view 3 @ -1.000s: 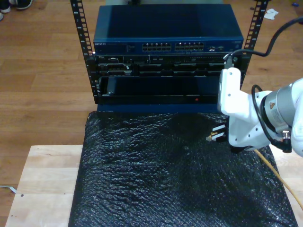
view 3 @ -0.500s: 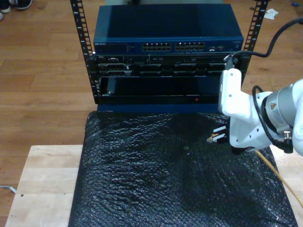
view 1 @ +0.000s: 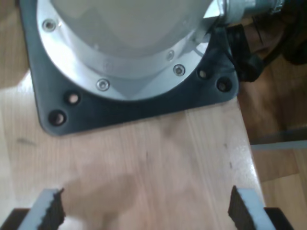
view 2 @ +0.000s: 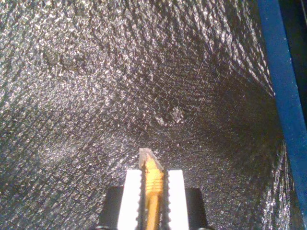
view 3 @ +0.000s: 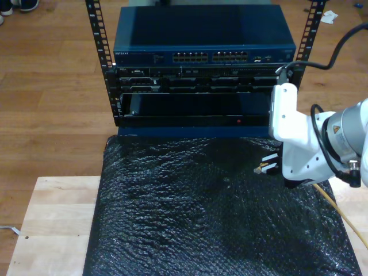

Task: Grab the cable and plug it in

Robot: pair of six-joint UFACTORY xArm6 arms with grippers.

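Observation:
My second gripper [view 2: 152, 167] [view 3: 260, 168] is shut on the yellow-orange cable [view 2: 152, 191], just behind its small clear plug [view 2: 146, 155], which sticks out past the white fingers [view 2: 130, 196]. It hovers over the black bubble-wrap mat [view 3: 201, 213] at the exterior view's right, the plug pointing toward that view's left. The cable [view 3: 339, 213] trails behind the arm to the exterior view's lower right. My first gripper [view 1: 144, 211] stands open over bare wooden table [view 1: 158, 158], its serrated black pads [view 1: 238, 208] wide apart, facing a round metal arm base on a black plate [view 1: 139, 105].
A rack [view 3: 201, 63] stands past the mat's far edge, holding a blue network switch with two rows of ports [view 3: 210, 57] and darker units below. A blue edge [view 2: 280, 105] borders the mat. Light wooden tabletop [view 3: 52, 224] flanks the mat. A black robot cable [view 3: 328, 57] loops above the arm.
My second gripper with the cable has shifted slightly toward the exterior view's right and a little lower. The plug stays clamped.

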